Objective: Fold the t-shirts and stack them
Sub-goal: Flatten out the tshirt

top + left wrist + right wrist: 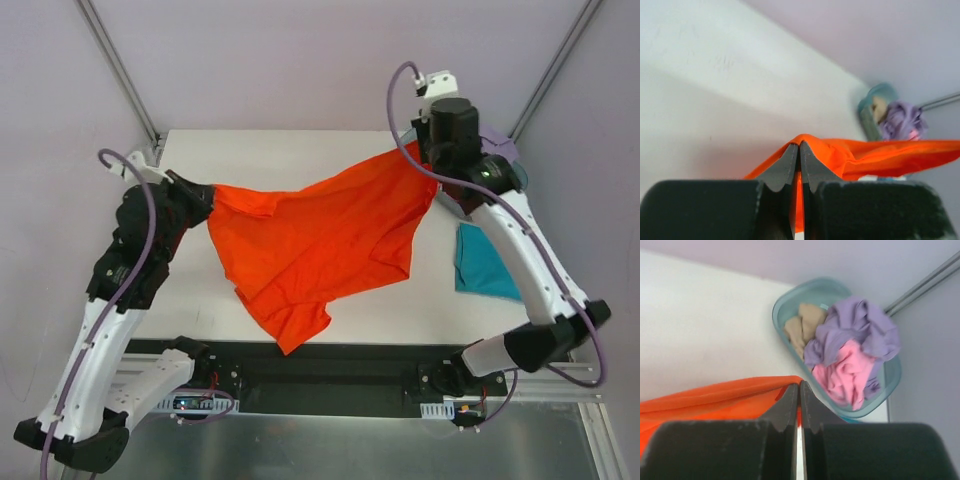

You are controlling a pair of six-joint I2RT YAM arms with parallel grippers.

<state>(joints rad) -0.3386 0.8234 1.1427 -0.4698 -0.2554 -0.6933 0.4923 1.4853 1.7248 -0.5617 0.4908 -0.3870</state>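
The white tabletop (300, 150), closed in by pale walls, has one orange t-shirt (320, 240) spread across its middle. The shirt is pulled taut along its far edge between two arms, with the left claw (799, 146) pinched together on its left corner and the right claw (799, 385) pinched together on its right corner. Only the overhead view clearly shows the one teal t-shirt (485, 262), lying flat near the right edge under the right arm. Only the right wrist view looks clearly into the single blue-green tub (785, 305) at the far right corner, which holds three crumpled shirts: a lavender t-shirt (860, 325), a pink t-shirt (845, 372) and a beige t-shirt (802, 325).
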